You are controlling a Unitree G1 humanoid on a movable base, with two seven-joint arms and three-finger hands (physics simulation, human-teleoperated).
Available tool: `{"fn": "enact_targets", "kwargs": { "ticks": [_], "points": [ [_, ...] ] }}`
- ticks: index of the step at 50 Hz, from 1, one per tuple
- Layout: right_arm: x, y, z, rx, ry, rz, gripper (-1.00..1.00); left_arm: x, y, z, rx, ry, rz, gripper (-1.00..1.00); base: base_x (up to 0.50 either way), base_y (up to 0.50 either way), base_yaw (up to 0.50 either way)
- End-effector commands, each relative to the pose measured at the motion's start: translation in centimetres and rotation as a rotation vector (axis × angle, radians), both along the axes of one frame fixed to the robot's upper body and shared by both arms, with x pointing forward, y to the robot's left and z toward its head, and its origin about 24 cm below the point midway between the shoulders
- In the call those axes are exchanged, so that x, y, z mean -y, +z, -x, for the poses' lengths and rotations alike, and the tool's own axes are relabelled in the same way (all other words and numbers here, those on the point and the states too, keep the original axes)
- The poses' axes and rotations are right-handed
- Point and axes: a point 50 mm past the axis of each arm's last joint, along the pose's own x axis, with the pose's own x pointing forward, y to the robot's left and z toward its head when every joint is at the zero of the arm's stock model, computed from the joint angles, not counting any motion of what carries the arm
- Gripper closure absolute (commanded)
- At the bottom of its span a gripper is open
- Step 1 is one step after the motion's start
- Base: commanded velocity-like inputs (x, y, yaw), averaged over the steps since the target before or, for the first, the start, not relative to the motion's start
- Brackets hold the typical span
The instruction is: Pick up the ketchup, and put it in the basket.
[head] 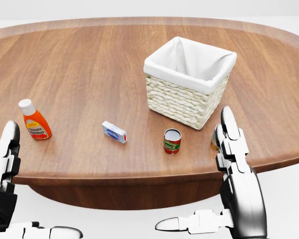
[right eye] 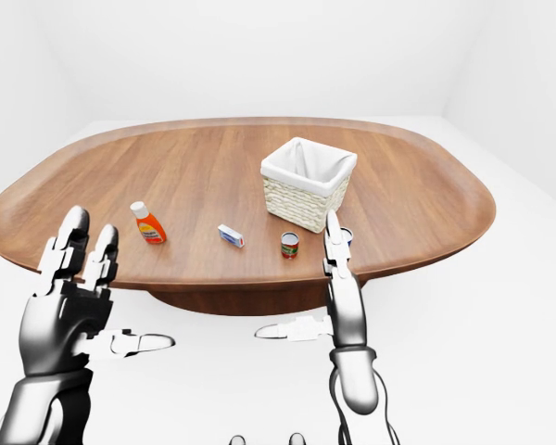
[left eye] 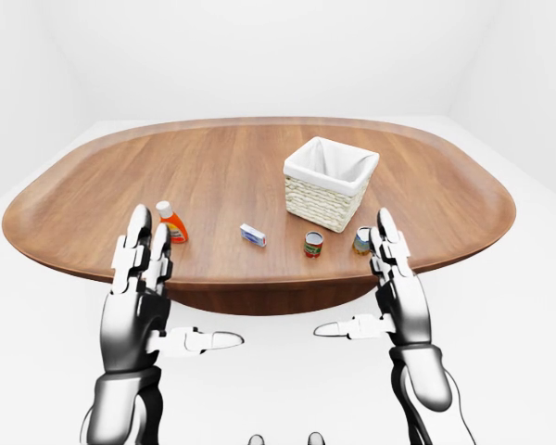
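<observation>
The ketchup (head: 35,122), an orange bottle with a white cap, stands upright on the wooden table (head: 89,64) at the left of the head view. The woven basket (head: 179,102) with its white liner stands right of centre. My left hand (left eye: 144,269) is open with its fingers up, below and left of the ketchup, off the table's near edge and not touching the bottle. My right hand (head: 234,164) is open too, with its thumb pointing left, below and right of the basket. Neither hand holds anything.
A small white and blue box (head: 114,132) lies between the ketchup and a red can (head: 172,141). A second can (left eye: 362,241) stands near the table edge, partly hidden behind my right hand's fingers in the head view. White floor surrounds the table.
</observation>
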Motion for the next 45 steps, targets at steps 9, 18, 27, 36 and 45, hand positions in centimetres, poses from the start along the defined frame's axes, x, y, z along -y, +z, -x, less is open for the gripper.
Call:
{"fn": "enact_targets", "kwargs": {
  "ticks": [9,18,27,36,45],
  "points": [
    [0.1,0.5,0.3,0.018,0.005,-0.006,-1.00,-0.8,1.5,0.6,0.082,0.015,0.044,-1.00,0.16,0.00,0.00],
    [0.1,0.3,0.2,0.011,0.001,-0.007,-1.00,-0.8,1.7,0.7,0.096,0.010,0.054,-1.00,0.50,0.04,0.00],
    [0.1,0.4,0.3,0.016,0.000,-0.004,-1.00,-1.1,2.0,0.7,0.111,0.016,0.059,-1.00,0.50,0.04,0.00],
    [0.1,0.4,0.2,0.015,-0.007,0.000,-1.00,-1.1,2.0,0.6,0.114,0.021,0.055,-1.00,0.50,0.04,0.00],
    [0.1,0.3,0.2,0.013,-0.015,-0.004,-1.00,-1.1,1.9,0.6,0.108,0.020,0.050,-1.00,0.11,0.01,0.00]
  ]
}}
